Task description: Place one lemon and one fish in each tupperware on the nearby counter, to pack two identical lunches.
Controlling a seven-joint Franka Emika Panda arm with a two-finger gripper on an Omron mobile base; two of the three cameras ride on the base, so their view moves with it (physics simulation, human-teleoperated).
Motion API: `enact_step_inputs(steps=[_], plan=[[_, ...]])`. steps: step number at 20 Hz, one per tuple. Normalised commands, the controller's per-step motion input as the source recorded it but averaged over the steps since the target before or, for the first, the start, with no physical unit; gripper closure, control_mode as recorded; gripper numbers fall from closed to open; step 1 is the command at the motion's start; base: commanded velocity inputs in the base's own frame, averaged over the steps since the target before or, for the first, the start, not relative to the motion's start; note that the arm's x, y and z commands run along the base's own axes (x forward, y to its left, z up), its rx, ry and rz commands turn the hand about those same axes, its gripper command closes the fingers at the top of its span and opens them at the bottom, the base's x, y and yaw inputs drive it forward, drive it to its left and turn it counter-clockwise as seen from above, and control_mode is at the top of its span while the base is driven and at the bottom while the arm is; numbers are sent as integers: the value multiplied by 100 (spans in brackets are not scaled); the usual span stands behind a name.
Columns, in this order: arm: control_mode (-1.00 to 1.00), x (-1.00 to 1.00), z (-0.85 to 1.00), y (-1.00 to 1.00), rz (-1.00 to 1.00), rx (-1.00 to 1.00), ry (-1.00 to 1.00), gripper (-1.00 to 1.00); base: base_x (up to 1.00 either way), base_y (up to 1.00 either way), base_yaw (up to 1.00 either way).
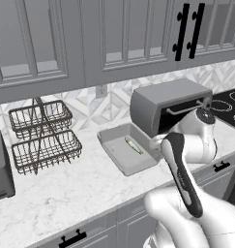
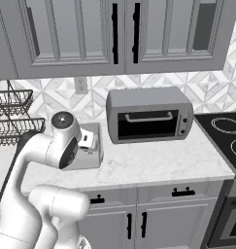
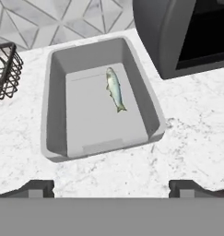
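fish: slender pale silvery fish lies flat inside the shallow light-grey rectangular plastic tupperware, toward its far right side, touching the floor only.
fish handling: you'd judge it light, slick, tapered; take it across the thick mid-body, not the tail, if you must move it.
tupperware: lidless, rounded corners, flared smooth walls; looks stiff but light, could slide if nudged; no lemon in it yet.
tupperware place: on the white marble-look tabletop, just beside the grey boxy toaster oven, near the dark two-tier wire baskets.
tool: fingertips stand wide apart, holding nothing, hovering above the tray's near edge.
surfaces: tabletop glossy, faint grey veins; oven matte with dark glass door.
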Motion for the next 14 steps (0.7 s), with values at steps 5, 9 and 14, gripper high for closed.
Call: enact_step_inputs(steps=[5, 9, 14], plan=[[-100, -91, 63, 1, 0, 0, 4, -100, 0, 0, 0], [-100, -78, 69, 0, -1, -2, 8, -100, 0, 0, 0], [-100, -83, 47, 0, -5, -3, 11, -100, 0, 0, 0]])
